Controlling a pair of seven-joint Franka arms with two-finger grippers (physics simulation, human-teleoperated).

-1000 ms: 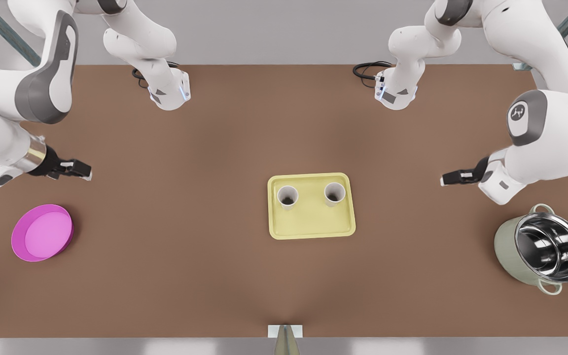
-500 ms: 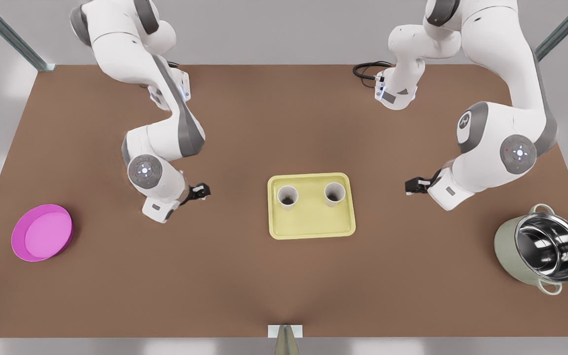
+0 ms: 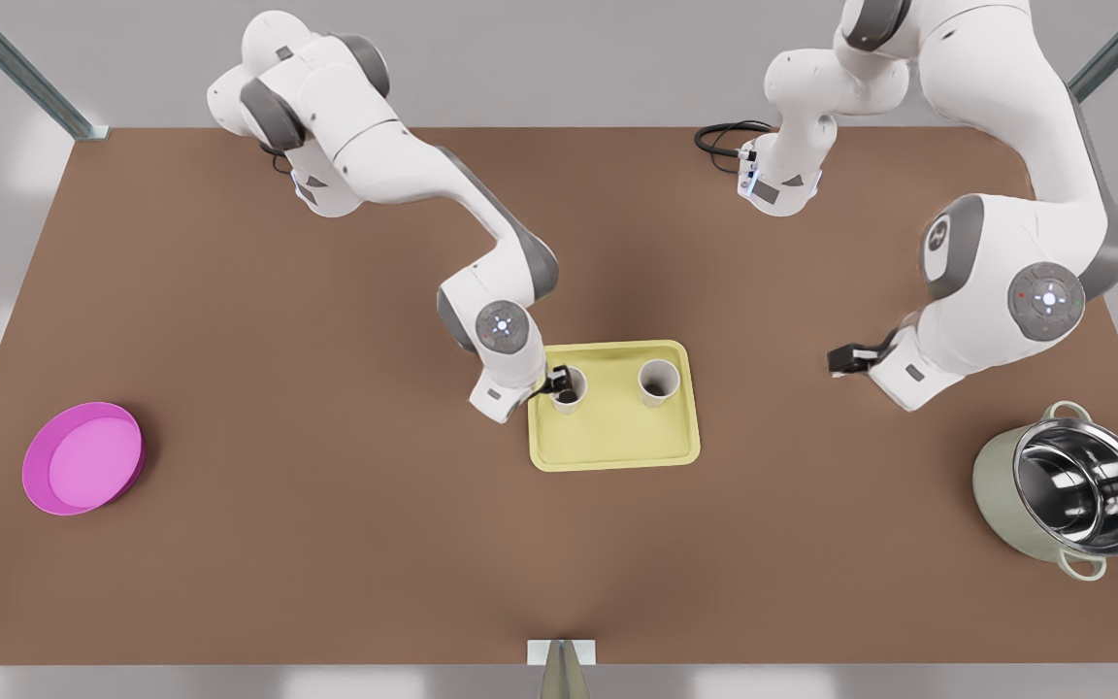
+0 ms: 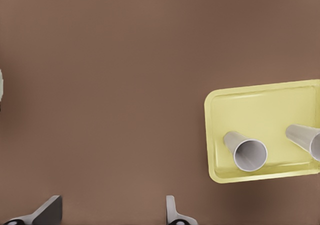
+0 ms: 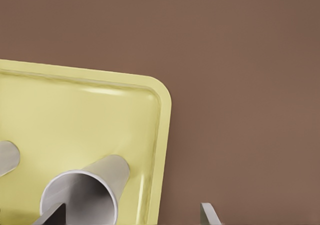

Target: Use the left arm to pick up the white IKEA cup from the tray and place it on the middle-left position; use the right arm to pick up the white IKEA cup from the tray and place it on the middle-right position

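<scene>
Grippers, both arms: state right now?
Left gripper: open, empty, over bare tabletop, away from the tray.
Right gripper: open at a white cup on the tray, not closed on it.

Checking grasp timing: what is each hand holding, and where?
Nothing. The right hand is open at a white cup on the tray; the left hand is open above the table.

Two robot arms, two white cups, one yellow tray, one magenta bowl, one steel pot
</scene>
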